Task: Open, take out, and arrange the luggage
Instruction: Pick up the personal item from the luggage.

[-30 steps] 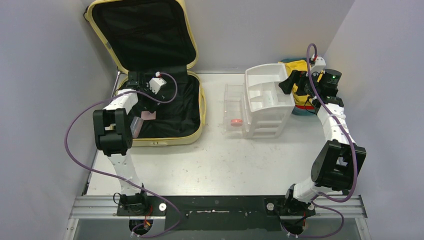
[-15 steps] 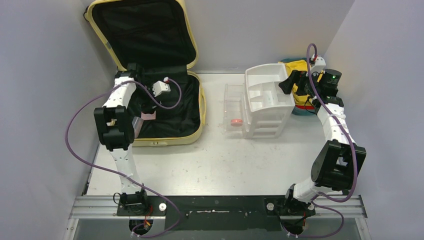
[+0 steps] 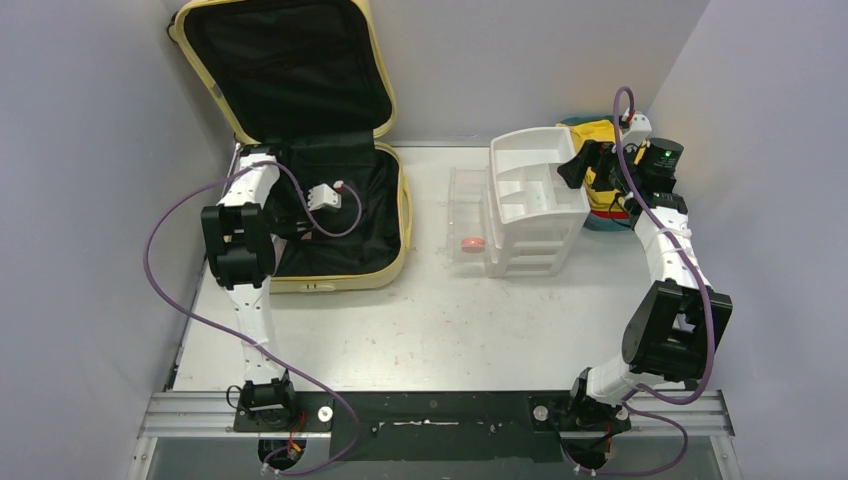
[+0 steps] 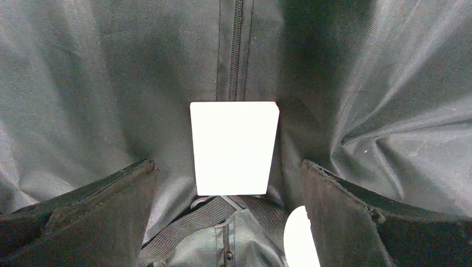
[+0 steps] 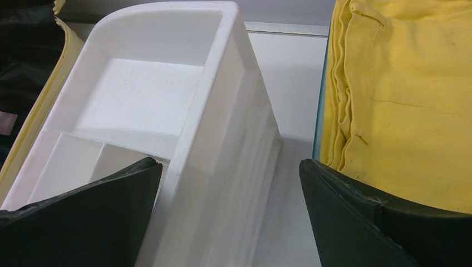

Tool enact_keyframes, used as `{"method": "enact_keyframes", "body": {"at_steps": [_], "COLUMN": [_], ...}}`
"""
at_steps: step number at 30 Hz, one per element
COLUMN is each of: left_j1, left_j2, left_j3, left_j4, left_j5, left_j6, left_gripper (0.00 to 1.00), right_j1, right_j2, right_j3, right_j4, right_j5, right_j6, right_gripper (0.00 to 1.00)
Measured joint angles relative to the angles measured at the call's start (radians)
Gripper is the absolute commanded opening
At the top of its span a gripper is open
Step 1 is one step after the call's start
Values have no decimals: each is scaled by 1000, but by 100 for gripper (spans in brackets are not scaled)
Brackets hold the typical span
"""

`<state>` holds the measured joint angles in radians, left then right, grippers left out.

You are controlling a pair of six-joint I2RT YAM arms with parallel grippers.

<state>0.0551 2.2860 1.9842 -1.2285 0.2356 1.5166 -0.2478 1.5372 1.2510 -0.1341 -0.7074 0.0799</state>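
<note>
The pale-yellow luggage (image 3: 403,232) lies open at the back left, its lid (image 3: 378,75) leaning on the wall and its black lining showing. My left gripper (image 3: 288,218) is down inside the base, open and empty. In the left wrist view my left gripper (image 4: 227,167) has its fingers spread either side of a bright white rectangular box (image 4: 234,147) that lies on the lining (image 4: 100,83) just below a zipper (image 4: 235,44). A second white object (image 4: 298,240) shows by the right finger. My right gripper (image 3: 580,165) is open and empty.
A white drawer organizer (image 3: 535,200) stands right of the luggage with a pink item (image 3: 472,243) in an open drawer. A teal tray (image 3: 600,222) with yellow cloth (image 5: 406,94) sits at the back right. My right gripper (image 5: 229,164) hovers between organizer (image 5: 167,100) and tray.
My left arm has folded in closer to the luggage; its wrist turned and shifted slightly over the base, now covering the pinkish box. The right arm has not moved.
</note>
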Motion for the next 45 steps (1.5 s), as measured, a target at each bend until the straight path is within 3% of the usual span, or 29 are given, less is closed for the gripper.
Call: {"method": "enact_keyframes", "body": {"at_steps": [8, 13, 25, 29, 35, 36, 37, 45], "left_j1": [0, 0, 7, 7, 10, 11, 11, 13], "left_j2": [24, 32, 18, 5, -3, -7, -11, -51], "left_j3": [0, 0, -69, -94, -103, -107, -113, -178], "left_j4": [14, 23, 74, 85, 109, 118, 129, 236], "left_j5": [-38, -41, -21, -21, -14, -11, -9, -7], "left_j6": [14, 14, 21, 21, 6, 4, 1, -45], "left_gripper": [97, 88, 57, 39, 29, 18, 0, 0], "right_j1": [0, 0, 0, 0, 0, 0, 0, 0], "right_j2": [0, 0, 0, 0, 1, 0, 0, 0], "right_j3": [0, 0, 0, 0, 0, 0, 0, 0], "right_j4": [0, 0, 0, 1, 0, 1, 0, 0], "right_j5": [0, 0, 0, 0, 0, 0, 0, 0], "right_j6": [0, 0, 0, 0, 0, 0, 0, 0], "right_gripper": [100, 100, 100, 100, 100, 100, 100, 100]}}
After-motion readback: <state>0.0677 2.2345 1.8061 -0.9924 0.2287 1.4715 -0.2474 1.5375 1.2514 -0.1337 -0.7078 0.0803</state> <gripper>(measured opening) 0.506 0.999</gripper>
